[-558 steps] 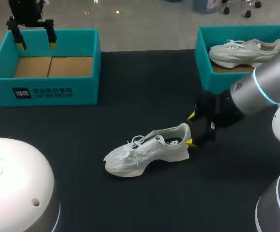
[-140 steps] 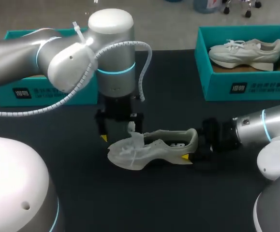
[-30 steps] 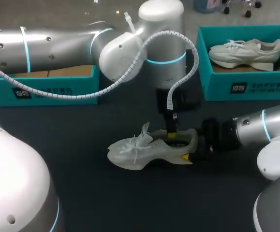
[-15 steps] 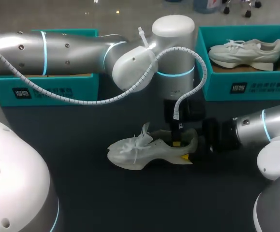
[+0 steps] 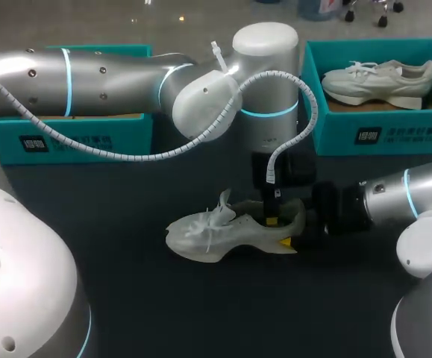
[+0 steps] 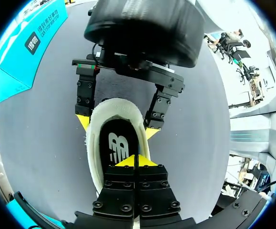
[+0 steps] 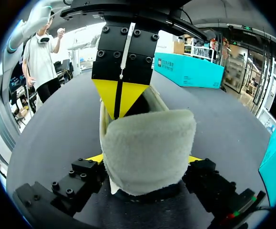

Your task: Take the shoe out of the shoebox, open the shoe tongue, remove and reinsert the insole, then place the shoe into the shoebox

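In the head view the left arm (image 5: 126, 74) covers most of the left shoebox (image 5: 59, 142). One finger of the right gripper (image 7: 144, 159) is hidden there behind the heel (image 7: 149, 143). Neither wrist view takes in the toe of the shoe (image 5: 216, 233).

The left gripper (image 6: 134, 161) has its yellow tips pressed flat together, with only a thin seam between them. Whether they pinch anything cannot be made out. It points down into the shoe's opening. The black insole (image 6: 115, 143) lies right under and ahead of its tips, inside the white collar.

The right gripper is clamped on the heel, one finger against each side. The shoe stretches away ahead of it, sole down on the dark table (image 5: 201, 313). The two grippers are close, with the left one's tips just ahead of the right one's, above the heel cup.

Well apart from both grippers stands the right shoebox (image 5: 380, 136) with a second shoe (image 5: 376, 78) in it.
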### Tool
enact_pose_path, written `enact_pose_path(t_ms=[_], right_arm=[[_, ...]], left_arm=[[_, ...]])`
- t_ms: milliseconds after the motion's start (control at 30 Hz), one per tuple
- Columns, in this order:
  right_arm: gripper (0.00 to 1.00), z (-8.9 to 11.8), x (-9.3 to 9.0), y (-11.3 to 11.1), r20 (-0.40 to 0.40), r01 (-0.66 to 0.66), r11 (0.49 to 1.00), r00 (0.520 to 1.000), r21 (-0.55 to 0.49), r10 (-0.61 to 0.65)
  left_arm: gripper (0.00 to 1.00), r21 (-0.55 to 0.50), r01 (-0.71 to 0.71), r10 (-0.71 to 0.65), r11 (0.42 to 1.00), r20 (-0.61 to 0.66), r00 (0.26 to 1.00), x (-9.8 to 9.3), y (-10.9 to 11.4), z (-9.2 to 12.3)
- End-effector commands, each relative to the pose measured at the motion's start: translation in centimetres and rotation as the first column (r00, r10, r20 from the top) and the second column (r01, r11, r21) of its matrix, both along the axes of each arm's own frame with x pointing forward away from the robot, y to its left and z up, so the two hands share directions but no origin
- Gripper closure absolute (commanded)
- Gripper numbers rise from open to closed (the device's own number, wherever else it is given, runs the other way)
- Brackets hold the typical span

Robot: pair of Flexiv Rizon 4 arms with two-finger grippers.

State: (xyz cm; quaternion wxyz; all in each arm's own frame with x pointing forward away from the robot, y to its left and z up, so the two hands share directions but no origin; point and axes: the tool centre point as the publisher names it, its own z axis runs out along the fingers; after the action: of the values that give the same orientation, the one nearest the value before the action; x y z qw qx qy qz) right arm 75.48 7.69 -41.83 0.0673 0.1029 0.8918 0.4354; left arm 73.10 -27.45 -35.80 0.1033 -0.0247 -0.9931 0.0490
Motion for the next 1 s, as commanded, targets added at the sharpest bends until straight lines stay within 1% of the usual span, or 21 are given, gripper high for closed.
enact_pose_path(t_ms=[33,200,233,433,633,1000], right_arm=[[1.0,-0.1,0.0,0.2,0.0,0.002,1.0,1.0,-0.005,-0.002],[1.0,-0.1,0.0,0.2,0.0,0.002,1.0,1.0,-0.005,-0.002],[1.0,-0.1,0.0,0.2,0.0,0.002,1.0,1.0,-0.005,-0.002],[1.0,-0.1,0.0,0.2,0.0,0.002,1.0,1.0,-0.005,-0.002],[1.0,-0.1,0.0,0.2,0.0,0.002,1.0,1.0,-0.005,-0.002],[1.0,-0.1,0.0,0.2,0.0,0.002,1.0,1.0,-0.005,-0.002]], left_arm=[[1.0,-0.002,0.0,0.0,1.0,0.001,1.0,0.0,0.1,0.0],[1.0,-0.002,0.0,0.0,1.0,0.001,1.0,0.0,0.1,0.0],[1.0,-0.012,0.012,-0.011,1.0,0.007,1.0,0.0,0.0,0.0],[1.0,0.019,0.044,-0.045,0.999,0.062,0.997,0.1,0.1,-0.5],[1.0,0.009,0.042,-0.043,0.999,0.054,0.998,0.1,0.3,-1.4],[1.0,-0.008,0.02,-0.019,1.0,0.051,0.999,0.0,1.7,-2.8]])
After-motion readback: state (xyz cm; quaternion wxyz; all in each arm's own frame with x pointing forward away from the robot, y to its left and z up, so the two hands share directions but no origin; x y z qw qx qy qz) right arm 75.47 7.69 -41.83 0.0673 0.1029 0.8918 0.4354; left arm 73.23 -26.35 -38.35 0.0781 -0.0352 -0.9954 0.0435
